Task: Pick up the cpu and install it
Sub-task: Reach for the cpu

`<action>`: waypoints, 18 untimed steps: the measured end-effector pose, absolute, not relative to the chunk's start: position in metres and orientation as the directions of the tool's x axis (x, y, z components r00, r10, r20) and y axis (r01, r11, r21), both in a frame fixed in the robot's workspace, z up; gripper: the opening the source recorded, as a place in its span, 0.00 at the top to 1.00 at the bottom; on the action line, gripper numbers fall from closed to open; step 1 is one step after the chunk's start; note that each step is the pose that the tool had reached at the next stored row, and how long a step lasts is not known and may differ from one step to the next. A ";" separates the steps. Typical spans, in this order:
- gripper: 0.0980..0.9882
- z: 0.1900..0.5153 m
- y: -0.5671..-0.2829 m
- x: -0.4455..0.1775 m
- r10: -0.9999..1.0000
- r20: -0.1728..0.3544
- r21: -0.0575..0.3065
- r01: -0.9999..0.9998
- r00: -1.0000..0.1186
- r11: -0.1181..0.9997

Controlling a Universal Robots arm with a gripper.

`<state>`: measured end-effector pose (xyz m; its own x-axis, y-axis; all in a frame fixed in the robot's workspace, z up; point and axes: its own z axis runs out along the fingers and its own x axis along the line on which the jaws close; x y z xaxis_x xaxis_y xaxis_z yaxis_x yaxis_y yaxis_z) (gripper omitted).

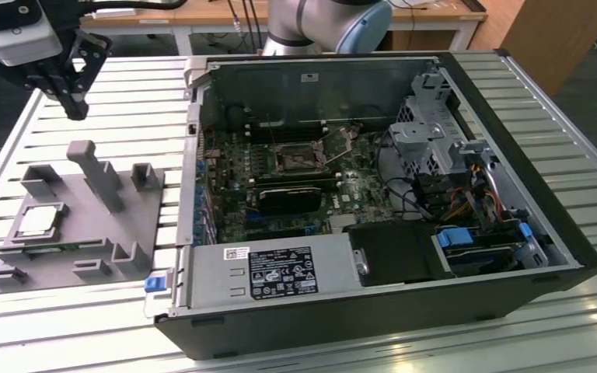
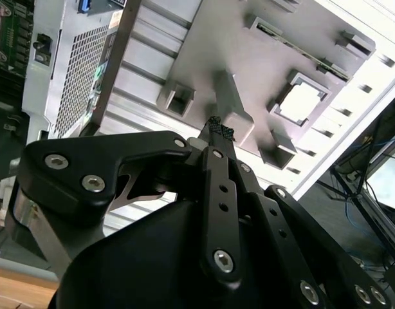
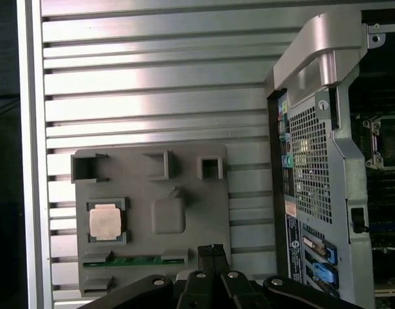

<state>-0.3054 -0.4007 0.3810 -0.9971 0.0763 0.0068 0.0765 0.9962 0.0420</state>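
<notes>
— Cpu (image 1: 37, 222): where does it lie?

— In a square pocket of the grey tray (image 1: 137, 214), silver top up. In the exterior view that is at about nine o'clock from the open computer case (image 1: 382, 311). The tray rests on a slatted metal table (image 1: 71, 334).

— And the gripper (image 1: 74, 109)?

— It hangs over the table at about eleven o'clock from the tray, well apart from the cpu. It is closed tight, tips meeting, with nothing held. Its upper body is cut off by the frame edge, and how high it hangs is hard to judge.

— What do the cameras on the arm add?

— In the first wrist view the gripper (image 3: 211, 250) tips sit near the tray's edge. In the second wrist view they overlap a tall post (image 2: 228, 103) on the tray.

— Is anything half hidden?

— Yes. Inside the case the socket (image 1: 296, 159) shows as a dark square with a metal frame, but its details are too small to make out. A green strip (image 3: 133, 261) lies in a tray slot, mostly covered.
</notes>
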 end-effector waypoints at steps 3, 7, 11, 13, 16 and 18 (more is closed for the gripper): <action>0.99 0.381 -0.401 -0.308 0.076 0.009 0.042 0.077 -0.997 0.996; 0.99 0.380 -0.401 -0.312 0.076 0.012 0.042 0.077 -0.997 0.996; 0.99 0.380 -0.401 -0.316 0.076 0.015 0.041 0.077 -0.997 0.996; 0.99 0.379 -0.401 -0.319 0.076 0.016 0.041 0.077 -0.997 0.996; 0.99 0.379 -0.401 -0.322 0.076 0.018 0.041 0.077 -0.997 0.996; 0.99 0.379 -0.401 -0.324 0.076 0.020 0.041 0.077 -0.997 0.996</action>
<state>-0.3241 -0.4007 0.3786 -0.9969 0.0763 0.0197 0.0770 0.9962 0.0410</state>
